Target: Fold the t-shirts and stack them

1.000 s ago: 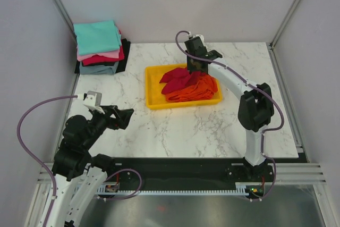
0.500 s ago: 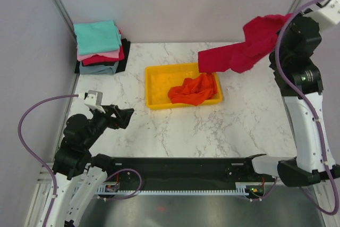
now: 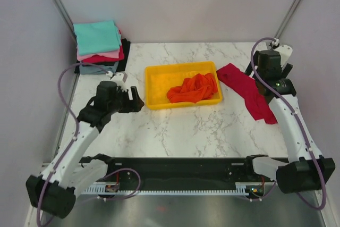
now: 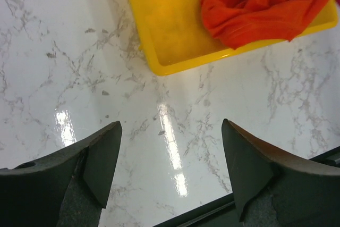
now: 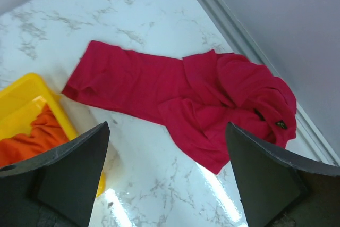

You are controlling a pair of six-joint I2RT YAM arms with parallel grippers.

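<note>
Right gripper (image 5: 166,147) hangs above the table's right side with its jaws spread wide and nothing between them. Directly below lies the crimson t-shirt (image 5: 180,94), rumpled and unfolded on the marble table (image 3: 186,126), one end bunched near the right-hand wall and the other reaching toward the yellow tray (image 3: 149,86). Across the table, the left gripper (image 4: 170,147) is likewise wide and empty, poised over bare marble just short of the tray's near-left corner. In the tray, toward its right half, the orange t-shirt (image 3: 192,89) sits in a crumpled heap. At the far left corner stands the stack of folded t-shirts (image 3: 98,46): teal on top, with pink, red, grey-blue and black beneath. By the look of it, most of the job is done. Two shirts are left: the crimson one, out on the table but needing to be spread flat, folded and carried to the pile, and the orange one, not yet lifted from the tray.
</note>
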